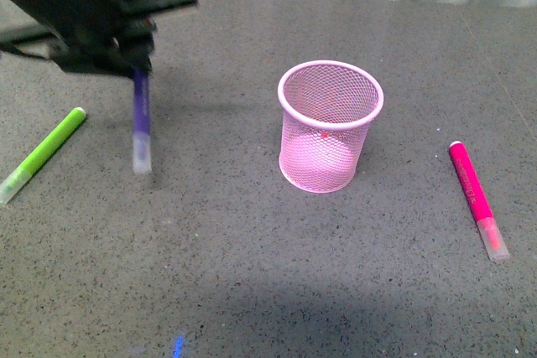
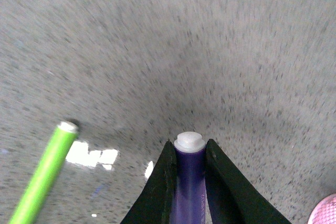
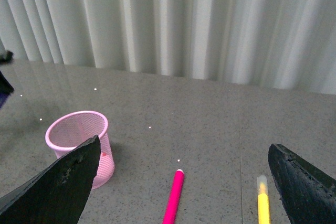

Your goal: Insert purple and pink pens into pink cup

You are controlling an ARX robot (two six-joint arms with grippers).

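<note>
Grip is on the purple pen (image 1: 141,119): your left claw (image 1: 138,63) is closed around it, and it hangs upright with cap down, left of the upright pink cup (image 1: 323,150) at the middle of the table (image 1: 252,274). You see the pink pen (image 1: 474,194) lying flat on the table right of the cup, and your right claw (image 3: 184,145) is spread wide.

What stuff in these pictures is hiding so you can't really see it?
Front view: the top of the purple pen is hidden inside the left hand.
Left wrist view: the pink cup is only a sliver, cut off by the corner; the table is blurred.
Right wrist view: the yellow pen and pink pen run off the bottom edge.
Front view: the red speck inside the pink cup is too small to identify.
</note>
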